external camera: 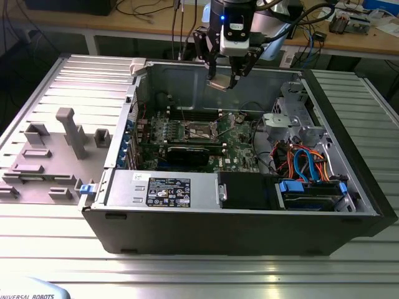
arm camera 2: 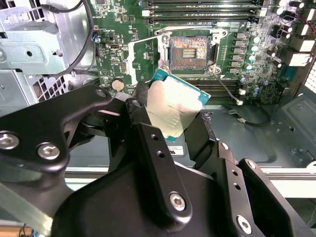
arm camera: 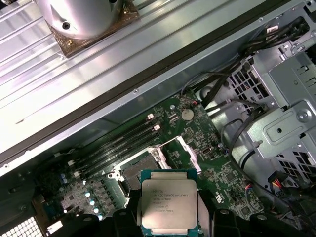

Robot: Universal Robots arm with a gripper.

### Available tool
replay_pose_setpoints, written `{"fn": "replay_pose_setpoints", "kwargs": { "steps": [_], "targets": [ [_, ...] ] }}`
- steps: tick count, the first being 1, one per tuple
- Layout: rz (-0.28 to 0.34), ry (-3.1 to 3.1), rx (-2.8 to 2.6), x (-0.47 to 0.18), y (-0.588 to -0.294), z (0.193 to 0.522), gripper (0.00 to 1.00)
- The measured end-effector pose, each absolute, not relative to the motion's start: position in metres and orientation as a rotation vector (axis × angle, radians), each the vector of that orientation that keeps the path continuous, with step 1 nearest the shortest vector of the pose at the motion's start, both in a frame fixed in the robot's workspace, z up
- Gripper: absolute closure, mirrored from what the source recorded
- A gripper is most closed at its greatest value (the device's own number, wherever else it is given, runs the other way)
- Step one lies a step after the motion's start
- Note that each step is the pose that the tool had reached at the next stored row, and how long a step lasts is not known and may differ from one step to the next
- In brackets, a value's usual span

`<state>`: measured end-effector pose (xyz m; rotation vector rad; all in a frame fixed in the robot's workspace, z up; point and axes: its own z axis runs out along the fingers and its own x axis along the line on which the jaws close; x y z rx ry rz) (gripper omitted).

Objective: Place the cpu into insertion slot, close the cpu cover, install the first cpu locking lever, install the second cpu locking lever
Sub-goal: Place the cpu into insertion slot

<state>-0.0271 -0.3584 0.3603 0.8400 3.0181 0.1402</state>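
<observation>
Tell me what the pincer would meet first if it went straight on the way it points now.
Probably the green motherboard, at or just beside the open insertion slot. The pincer, shut on the cpu, points down into the case, and nothing shows between; depth is unclear.

This looks like a robotics or electronics lab. An opened computer case point(external camera: 237, 212) sits on a ribbed aluminium tabletop point(external camera: 199, 274), with grey moulded fixtures point(external camera: 68, 134) toward the exterior view's left edge. Behind it, a wooden bench point(external camera: 124, 26) carries loose cables point(external camera: 142, 9).
</observation>
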Motion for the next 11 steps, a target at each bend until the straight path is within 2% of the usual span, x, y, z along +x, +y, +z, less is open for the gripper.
{"fn": "replay_pose_setpoints", "kwargs": {
  "steps": [11],
  "targets": [
    [0.139,2.968,0.987,-0.0271,-0.3584,0.3601,0.46]
  ]
}}
